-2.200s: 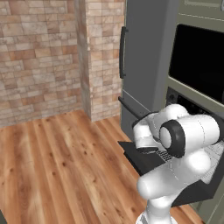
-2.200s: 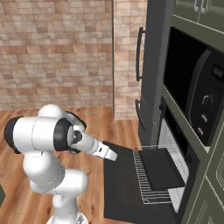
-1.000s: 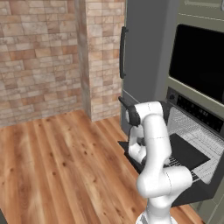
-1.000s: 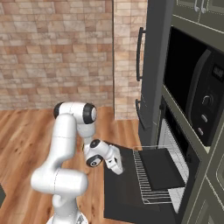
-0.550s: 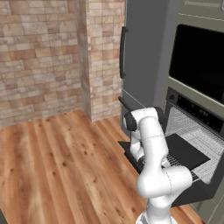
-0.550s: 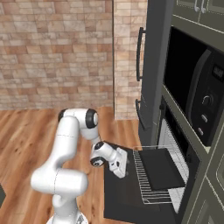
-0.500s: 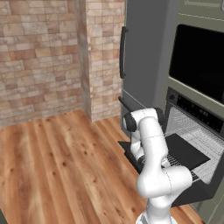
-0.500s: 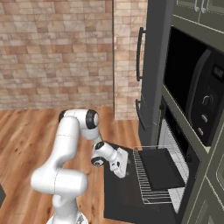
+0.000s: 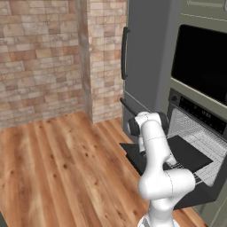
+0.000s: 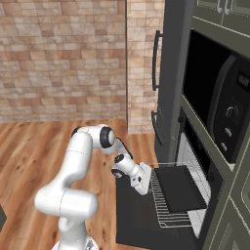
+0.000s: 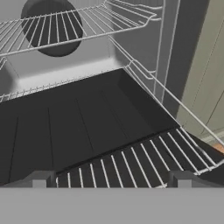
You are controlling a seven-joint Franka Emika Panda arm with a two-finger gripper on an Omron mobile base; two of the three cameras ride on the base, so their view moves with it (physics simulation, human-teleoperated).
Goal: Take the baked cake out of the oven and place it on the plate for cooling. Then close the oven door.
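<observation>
Inside the open oven (image 10: pixel 195 161), a flat black tray (image 11: pixel 74 127) rests on the pulled-out wire rack (image 11: pixel 144 162), while the gripper (image 11: pixel 109 180), its 2 fingertips (image 11: pixel 41 179) spread apart, hovers at the rack's 9 o'clock edge above the lowered oven door (image 10: pixel 139 215).

No text, label, brand, number or sign can be read anywhere. The control strip of the oven (image 9: pixel 200 116) carries a row of small pale marks, too blurred to make out as letters or digits. The microwave (image 10: pixel 233 116) has buttons and a small panel along its right edge, and these likewise show no readable characters.
</observation>
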